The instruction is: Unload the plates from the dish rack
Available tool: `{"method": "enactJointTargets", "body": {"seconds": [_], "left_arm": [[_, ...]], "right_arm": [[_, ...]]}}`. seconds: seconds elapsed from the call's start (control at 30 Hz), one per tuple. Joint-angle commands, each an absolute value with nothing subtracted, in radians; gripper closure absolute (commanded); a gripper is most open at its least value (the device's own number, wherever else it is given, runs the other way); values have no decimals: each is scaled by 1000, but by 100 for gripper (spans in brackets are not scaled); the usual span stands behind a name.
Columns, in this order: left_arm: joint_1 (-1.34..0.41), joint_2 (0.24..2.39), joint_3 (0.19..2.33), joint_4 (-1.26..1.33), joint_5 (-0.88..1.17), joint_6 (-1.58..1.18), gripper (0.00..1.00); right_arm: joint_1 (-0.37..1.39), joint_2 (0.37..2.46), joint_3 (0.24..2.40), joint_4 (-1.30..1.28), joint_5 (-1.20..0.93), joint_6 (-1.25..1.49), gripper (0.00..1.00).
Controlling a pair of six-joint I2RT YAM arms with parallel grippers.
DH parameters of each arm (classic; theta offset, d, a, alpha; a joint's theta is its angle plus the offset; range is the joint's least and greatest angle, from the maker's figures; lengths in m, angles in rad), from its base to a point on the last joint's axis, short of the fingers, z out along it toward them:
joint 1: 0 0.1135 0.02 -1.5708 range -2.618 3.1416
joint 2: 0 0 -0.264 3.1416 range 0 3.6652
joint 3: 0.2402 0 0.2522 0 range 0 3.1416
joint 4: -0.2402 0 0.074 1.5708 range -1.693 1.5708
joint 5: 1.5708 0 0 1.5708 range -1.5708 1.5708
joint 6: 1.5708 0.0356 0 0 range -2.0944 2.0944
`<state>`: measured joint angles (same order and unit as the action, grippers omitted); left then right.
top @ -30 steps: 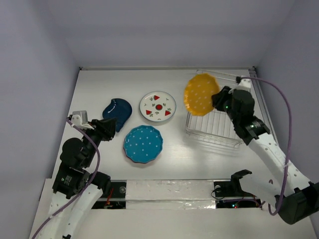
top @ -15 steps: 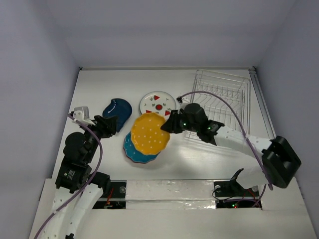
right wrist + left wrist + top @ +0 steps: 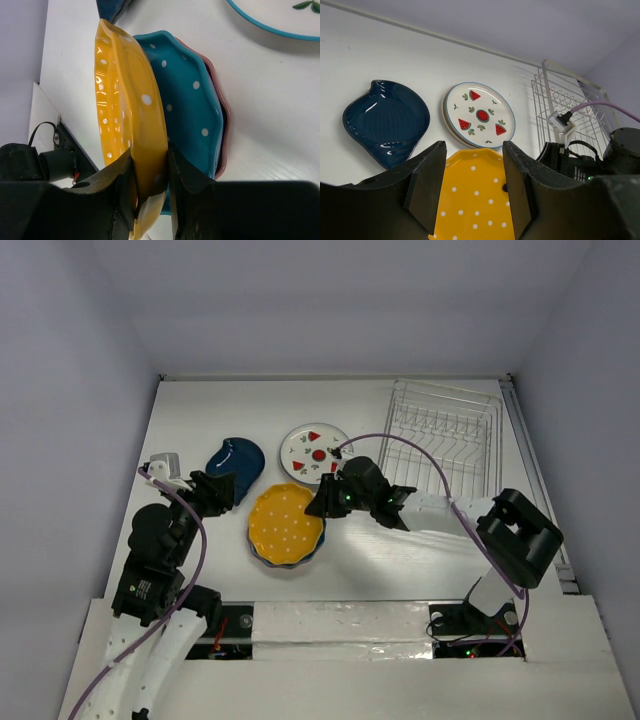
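Observation:
My right gripper [image 3: 322, 502] is shut on the rim of the yellow-orange dotted plate [image 3: 285, 524], holding it just over the bright blue plate [image 3: 187, 97], which lies on the pink scalloped plate [image 3: 223, 117]. The grip shows in the right wrist view [image 3: 150, 175]. The white plate with red wedge marks [image 3: 315, 452] and the dark blue irregular plate [image 3: 237, 465] lie flat on the table. The silver wire dish rack [image 3: 445, 432] stands at the back right with no plates in it. My left gripper [image 3: 218, 490] is open and empty beside the dark blue plate [image 3: 385, 120].
White walls enclose the table on three sides. The right arm's purple cable [image 3: 420, 455] arcs over the table between the rack and the plates. A taped strip [image 3: 340, 620] runs along the near edge.
My right gripper has carried the yellow-orange plate from the rack to the left and lowered it over the blue plate stack. The left arm has barely moved.

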<state>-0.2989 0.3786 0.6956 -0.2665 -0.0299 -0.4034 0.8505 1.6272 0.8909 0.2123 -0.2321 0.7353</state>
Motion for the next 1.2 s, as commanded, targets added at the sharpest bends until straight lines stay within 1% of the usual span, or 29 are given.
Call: {"method": "enactJointTargets", "body": {"seconds": [0.0,0.03,0.07,0.13,0.17,0.23,0.27,0.33,0.37,0.4,0.47,0.63,0.7,0.73,0.8,0.83,0.87,0.93,0.97,1.03,1.07,1.1,1.13,1.17], "left_arm": [[-282,385,701,-224,-20,-402,54],[-282,384,701,-224,-18,-402,54],[-282,383,701,-224,-17,-403,54],[-282,380,701,-221,-17,-403,54],[-282,380,700,-222,-18,-405,54],[-282,379,699,-222,-17,-405,54],[-282,379,699,-222,-17,-405,54],[-282,379,699,-221,-17,-405,54],[-282,377,699,-221,-17,-405,54],[-282,377,699,-221,-18,-405,54],[-282,377,699,-221,-17,-406,54],[-282,379,699,-221,-20,-407,54],[-282,377,699,-221,-18,-407,54],[-282,377,699,-221,-20,-407,54],[-282,379,699,-221,-21,-405,54],[-282,379,699,-222,-26,-405,54],[-282,377,699,-224,-28,-405,54],[-273,373,699,-224,-32,-405,54],[-273,371,701,-225,-35,-405,54],[-273,353,703,-224,-38,-405,54],[-273,345,704,-221,-38,-405,54],[-273,333,706,-216,-38,-403,52],[-273,309,704,-212,-37,-403,49],[-273,296,704,-206,-35,-403,47]], "right_arm": [[864,1600,945,382,-262,792,81],[864,1601,942,371,-247,785,78],[864,1601,942,355,-235,781,69],[873,1598,934,312,-189,763,58],[873,1594,933,299,-177,759,51],[882,1586,925,267,-135,744,42],[894,1576,925,255,-117,736,36],[903,1563,931,203,-80,717,30],[914,1549,936,184,-39,709,24],[914,1545,940,152,-20,701,20],[926,1529,951,120,43,683,14],[936,1447,948,55,127,655,13],[945,1416,945,38,162,649,15],[945,1384,945,31,190,641,17],[945,1350,942,12,224,632,45],[954,1304,931,9,244,624,65],[954,1278,924,8,282,620,100],[963,1211,888,12,317,606,100],[963,1121,873,18,362,591,100],[963,1015,832,11,417,562,100],[963,956,821,3,490,552,100],[963,839,809,-35,529,542,100],[963,777,799,-49,561,513,98],[963,718,784,-61,625,499,86]]}}
